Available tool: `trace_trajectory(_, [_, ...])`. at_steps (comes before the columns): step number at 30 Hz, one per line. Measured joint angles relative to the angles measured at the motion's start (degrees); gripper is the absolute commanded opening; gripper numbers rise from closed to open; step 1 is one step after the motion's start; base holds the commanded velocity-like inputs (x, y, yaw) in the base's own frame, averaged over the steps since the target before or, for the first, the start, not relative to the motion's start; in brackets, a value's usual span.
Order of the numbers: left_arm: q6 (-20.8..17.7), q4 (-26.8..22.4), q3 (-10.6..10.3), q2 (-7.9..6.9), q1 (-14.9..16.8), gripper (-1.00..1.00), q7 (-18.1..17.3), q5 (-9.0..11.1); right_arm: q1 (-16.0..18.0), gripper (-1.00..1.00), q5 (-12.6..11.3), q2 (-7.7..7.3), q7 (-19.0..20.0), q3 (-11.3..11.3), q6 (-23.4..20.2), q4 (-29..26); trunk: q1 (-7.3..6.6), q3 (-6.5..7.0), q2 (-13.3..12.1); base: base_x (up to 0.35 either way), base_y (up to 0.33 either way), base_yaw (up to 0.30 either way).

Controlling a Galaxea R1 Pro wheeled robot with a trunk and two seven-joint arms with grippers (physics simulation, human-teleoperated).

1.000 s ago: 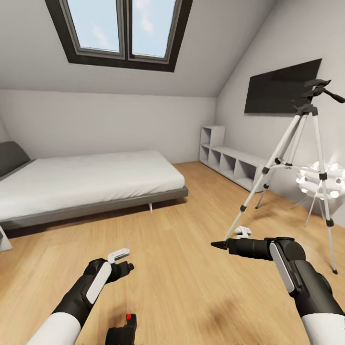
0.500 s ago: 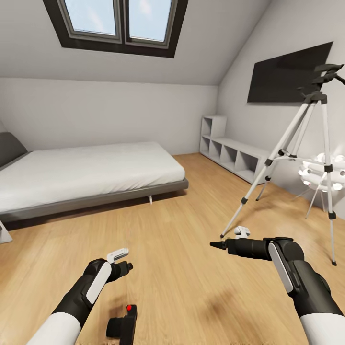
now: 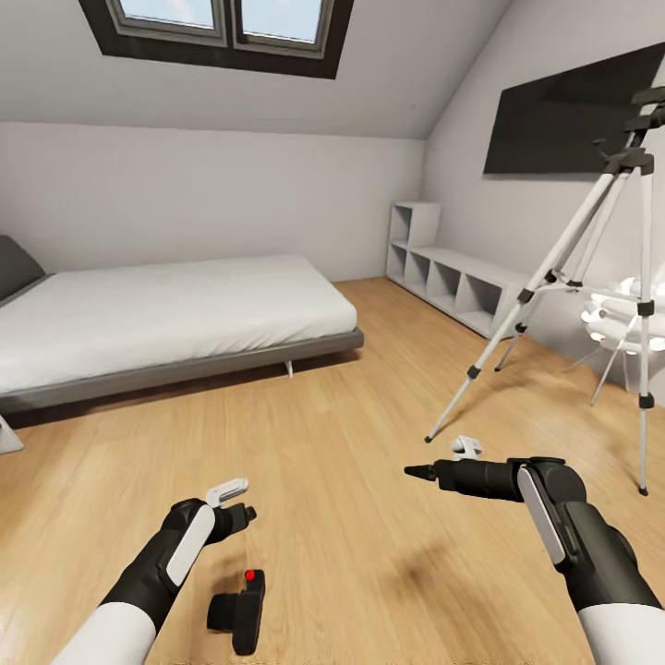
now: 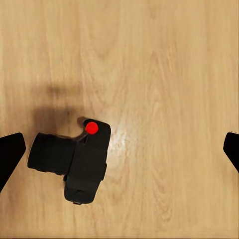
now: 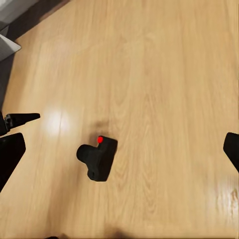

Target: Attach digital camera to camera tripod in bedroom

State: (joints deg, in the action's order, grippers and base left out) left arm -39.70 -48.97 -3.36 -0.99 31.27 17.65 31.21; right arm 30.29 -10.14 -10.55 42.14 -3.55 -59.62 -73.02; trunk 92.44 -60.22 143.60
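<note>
head view: the digital camera (image 3: 237, 611) lies on the light wood floor (image 3: 351, 443), close in front of the robot, lens barrel pointing toward the robot's left, red dot on top. the left tool (image 3: 242, 503) hangs over the floor just beyond the camera, not touching it; its spread cannot be told here. the right tool (image 3: 427, 473) is held out level above bare floor, well apart from the camera; its spread cannot be told here either. the camera tripod (image 3: 591, 249) stands on the floor at the robot's right, near the far right wall, legs spread, its black head cut by the picture edge. a low grey bed (image 3: 166, 323) with white mattress sits along the far wall.

left wrist view: the camera (image 4: 74, 159) rests on the floor below, nearer to one of the dark fingertips (image 4: 10, 154); the tips stand wide apart with nothing between them but floor and camera.

right wrist view: the camera (image 5: 97, 159) lies on the floor further off; the tool's fingertips (image 5: 231, 149) stand wide, holding nothing.
</note>
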Motion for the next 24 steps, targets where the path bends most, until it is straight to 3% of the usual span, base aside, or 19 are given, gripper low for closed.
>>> trace_trajectory(24, [0.0,0.2,0.0,0.00,0.0,1.00,0.0,0.0,0.0,1.00,-0.2,0.00,0.0,0.0,0.0,0.0,0.62,-5.32,0.3,0.000,0.000,0.000])
